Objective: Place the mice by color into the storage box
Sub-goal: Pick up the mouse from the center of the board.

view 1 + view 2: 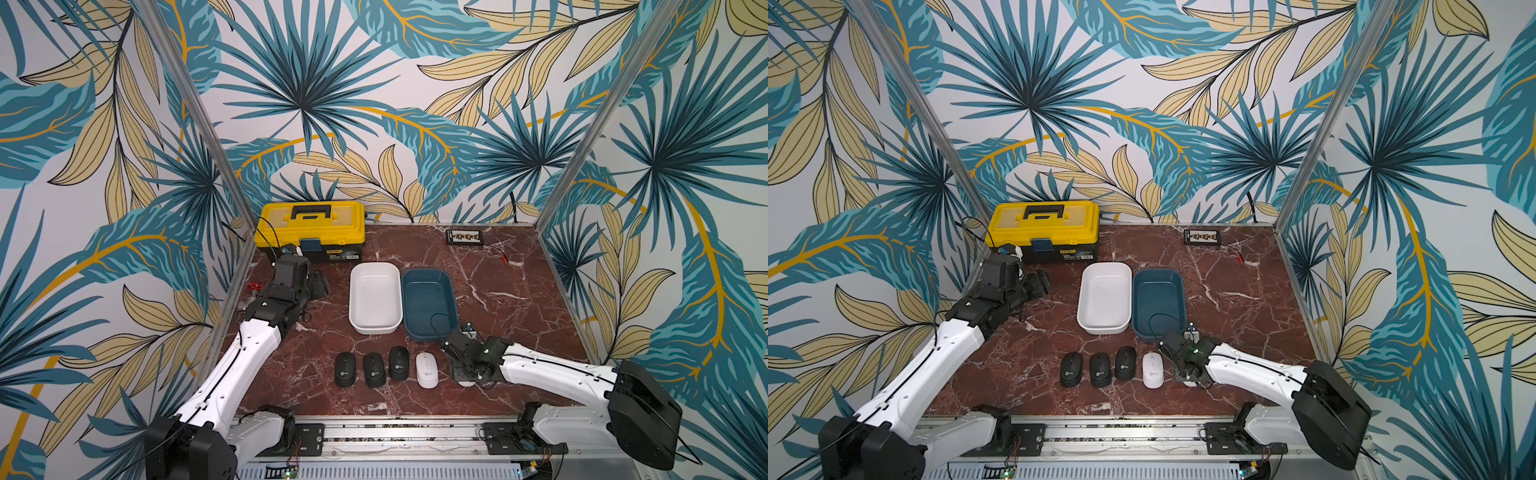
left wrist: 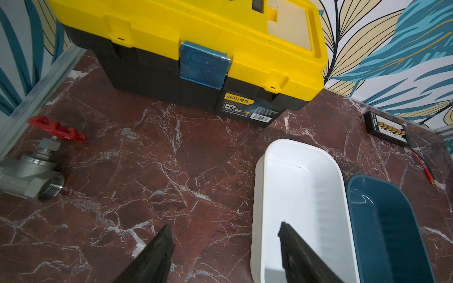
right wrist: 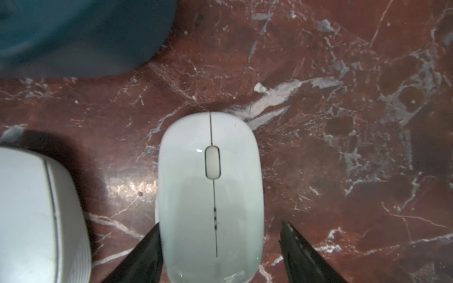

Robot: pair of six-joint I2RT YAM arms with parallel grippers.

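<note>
Three black mice (image 1: 345,369) (image 1: 373,369) (image 1: 399,363) lie in a row near the table's front, with a white mouse (image 1: 427,370) to their right. My right gripper (image 1: 465,374) is down over a second white mouse (image 3: 210,191) and stands open astride it. One finger touches the mouse's side and the other stands a little off it. In both top views the gripper hides most of this mouse. Behind the row sit a white storage box (image 1: 352,299) and a blue storage box (image 1: 453,299), side by side and both empty. My left gripper (image 2: 225,224) is open and empty, up left of the white box (image 2: 259,186).
A yellow and black toolbox (image 1: 309,224) stands at the back left. A steel valve with a red handle (image 2: 31,176) lies by the left wall. A small black connector board (image 1: 465,237) with a red lead sits at the back right.
</note>
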